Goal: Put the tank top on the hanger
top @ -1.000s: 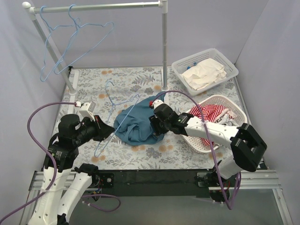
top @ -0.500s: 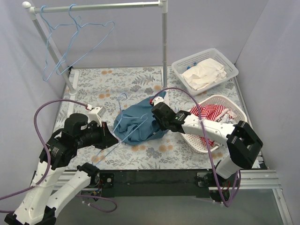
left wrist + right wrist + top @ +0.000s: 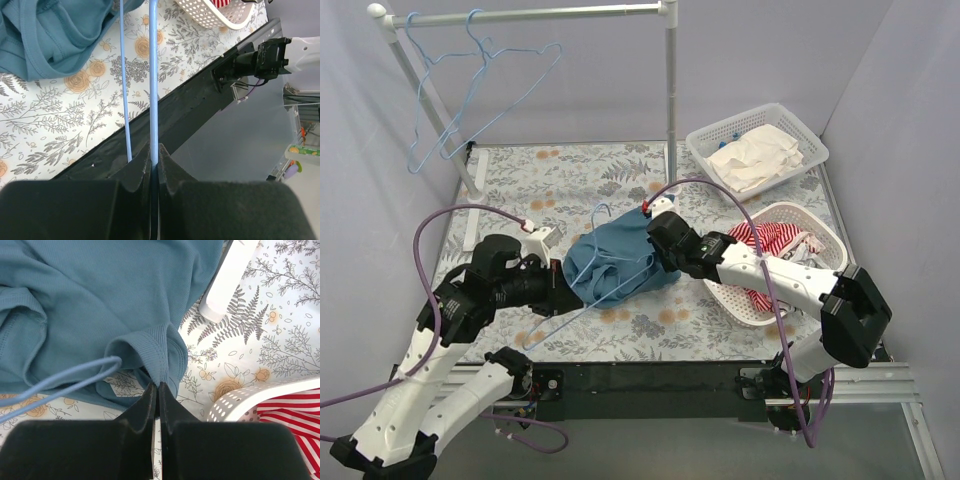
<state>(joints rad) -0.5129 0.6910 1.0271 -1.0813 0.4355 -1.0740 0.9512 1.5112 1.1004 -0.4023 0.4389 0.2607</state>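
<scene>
hanger (image 3: pixel 153 75) shifted right into tank top (image 3: pixel 620 262), striped-laundry basket (image 3: pixel 240 401) alongside

Overhead wide; close wrist views share tank top (image 3: pixel 100 300)

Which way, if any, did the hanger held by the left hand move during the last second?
Yes. In the top view the hanger moved right, toward the rack's upright post, and further across the tank top.
</scene>
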